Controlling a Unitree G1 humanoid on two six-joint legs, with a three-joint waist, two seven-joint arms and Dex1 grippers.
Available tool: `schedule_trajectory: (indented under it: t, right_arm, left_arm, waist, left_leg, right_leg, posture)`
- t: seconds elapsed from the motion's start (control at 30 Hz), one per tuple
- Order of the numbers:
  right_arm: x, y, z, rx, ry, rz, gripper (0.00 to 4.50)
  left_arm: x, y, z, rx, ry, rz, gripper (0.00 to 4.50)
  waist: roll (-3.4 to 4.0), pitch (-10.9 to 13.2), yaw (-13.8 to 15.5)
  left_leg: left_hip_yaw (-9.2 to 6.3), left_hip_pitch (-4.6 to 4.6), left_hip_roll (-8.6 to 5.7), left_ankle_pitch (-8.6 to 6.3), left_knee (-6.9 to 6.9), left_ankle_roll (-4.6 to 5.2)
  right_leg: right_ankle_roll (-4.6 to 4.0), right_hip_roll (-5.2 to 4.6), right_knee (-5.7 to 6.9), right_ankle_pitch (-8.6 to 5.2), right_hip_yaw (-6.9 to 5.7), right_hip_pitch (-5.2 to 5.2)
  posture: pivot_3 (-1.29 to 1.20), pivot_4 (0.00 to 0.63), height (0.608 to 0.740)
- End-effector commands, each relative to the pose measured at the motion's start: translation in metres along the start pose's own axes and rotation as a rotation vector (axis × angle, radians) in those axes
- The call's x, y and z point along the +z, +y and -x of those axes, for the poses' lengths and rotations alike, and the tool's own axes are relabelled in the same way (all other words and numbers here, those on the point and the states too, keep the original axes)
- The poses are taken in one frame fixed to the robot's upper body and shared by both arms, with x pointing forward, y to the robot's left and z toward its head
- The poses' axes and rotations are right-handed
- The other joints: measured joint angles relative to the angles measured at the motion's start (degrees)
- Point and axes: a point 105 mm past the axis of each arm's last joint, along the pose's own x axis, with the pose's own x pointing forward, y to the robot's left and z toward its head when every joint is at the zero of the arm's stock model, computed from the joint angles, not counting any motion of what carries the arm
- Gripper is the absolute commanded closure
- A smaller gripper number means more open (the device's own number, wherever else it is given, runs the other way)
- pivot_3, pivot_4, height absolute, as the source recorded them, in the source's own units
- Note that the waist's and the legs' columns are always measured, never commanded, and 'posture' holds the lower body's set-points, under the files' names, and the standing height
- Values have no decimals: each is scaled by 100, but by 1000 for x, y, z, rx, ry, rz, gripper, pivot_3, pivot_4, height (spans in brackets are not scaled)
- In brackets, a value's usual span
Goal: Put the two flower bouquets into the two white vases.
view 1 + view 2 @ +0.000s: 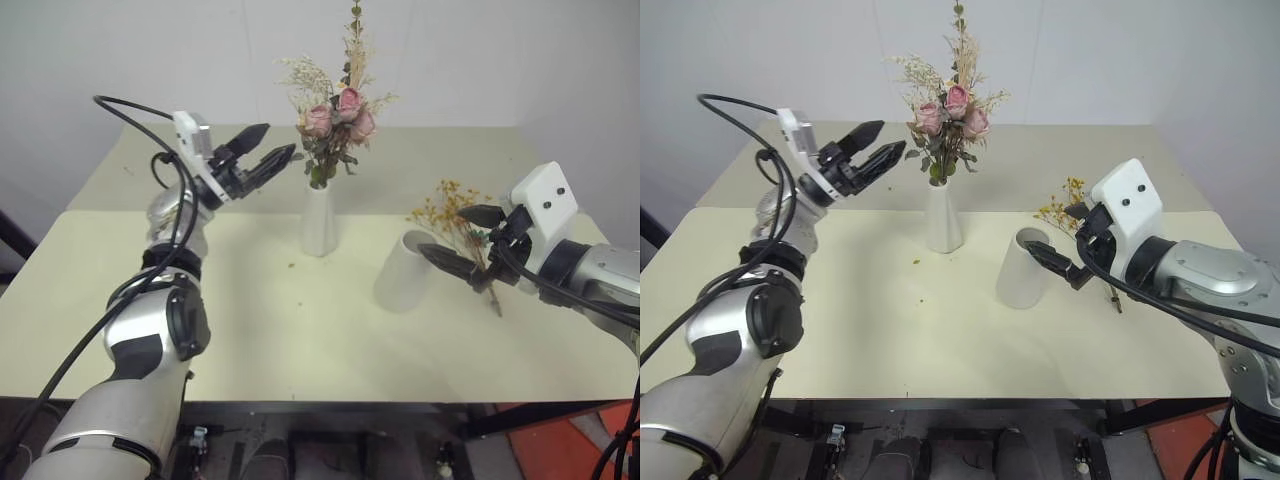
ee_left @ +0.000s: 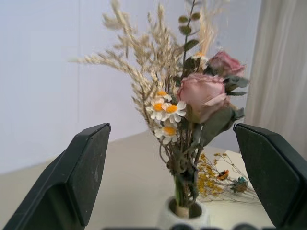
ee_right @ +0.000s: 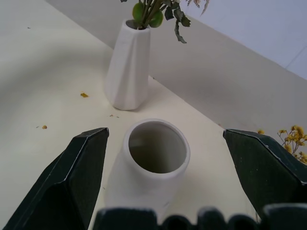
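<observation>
The bouquet of pink roses [image 1: 336,118] with pale dried sprigs stands upright in the slim white vase [image 1: 320,222] at the middle of the table. My left gripper [image 1: 280,140] hovers open just left of the blooms, apart from them, and its wrist view looks at the roses [image 2: 204,91]. The stouter white vase [image 1: 404,271] stands to the right with nothing inside [image 3: 156,158]. My right gripper [image 1: 442,232] is open right beside its mouth, holding nothing. The bouquet of tiny yellow blossoms [image 1: 452,212] lies on the table behind that gripper, its stems partly hidden.
The pale table [image 1: 260,330] reaches a white wall at the back. A few fallen petals [image 3: 84,95] lie near the slim vase. A seam crosses the tabletop behind the vases. An orange object [image 1: 560,445] sits on the floor at front right.
</observation>
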Motion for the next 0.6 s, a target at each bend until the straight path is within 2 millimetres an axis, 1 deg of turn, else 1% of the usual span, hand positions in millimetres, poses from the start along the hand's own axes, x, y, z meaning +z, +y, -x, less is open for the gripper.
schedule_trajectory:
  t: [0.03,0.1,0.17,0.23,0.3,0.37,0.4,0.43,0.53,0.6]
  right_arm:
    - [11,-24,17,-88,-29,39,0]
    - [8,-39,24,-132,4,20,0]
    - [2,-50,30,-159,47,5,0]
    - [-6,-62,32,-183,101,-4,0]
    - [-19,-76,32,-207,160,-39,0]
    - [-32,-86,29,-215,215,-70,0]
    - [-36,-89,28,-214,229,-79,0]
    - [-44,-96,25,-228,252,-103,0]
    - [-68,-115,14,-259,316,-168,0]
    - [-78,-126,3,-271,327,-215,0]
  left_arm:
    - [22,-3,6,-63,70,-124,22]
    - [32,-13,11,-94,127,-188,22]
    - [40,-30,12,-130,189,-240,22]
    - [41,-46,9,-152,301,-295,22]
    - [41,-61,3,-173,357,-281,22]
    - [37,-76,-3,-212,414,-274,22]
    - [34,-81,-4,-225,438,-277,22]
    - [30,-86,-9,-238,478,-266,22]
    - [24,-99,-20,-278,538,-263,22]
    - [20,-108,-23,-333,576,-265,22]
  waist:
    - [0,0,3]
    - [1,0,3]
    - [1,0,7]
    - [0,0,23]
    - [-1,-1,31]
    - [0,-1,22]
    - [0,-1,15]
    - [0,-1,6]
    - [0,-1,-51]
    - [0,-1,-121]
  left_leg:
    - [1,0,-1,0,0,0]
    - [2,-1,-1,0,0,0]
    - [4,-2,-1,0,-1,0]
    - [3,-3,0,0,-1,0]
    - [3,-2,1,0,1,0]
    - [7,9,0,0,4,0]
    - [9,19,0,0,5,0]
    - [14,34,1,1,3,1]
    - [21,60,7,3,3,5]
    - [23,72,13,3,2,6]
  right_leg:
    - [0,-1,-1,0,1,0]
    - [-1,-2,-2,1,4,1]
    - [-2,-2,-2,1,9,0]
    - [-2,-2,-3,1,10,0]
    - [-2,-1,-4,1,9,1]
    - [3,-1,-8,-2,10,12]
    - [29,-1,-10,-18,11,24]
    - [35,0,-12,-21,13,36]
    - [33,6,-10,-21,18,59]
    - [31,14,-9,-20,20,66]
  posture:
    - [0,150,740]
    - [0,150,740]
    - [0,150,740]
    - [0,150,740]
    - [0,150,740]
    - [0,150,740]
    - [0,150,740]
    - [0,150,740]
    - [0,150,740]
    - [0,150,740]
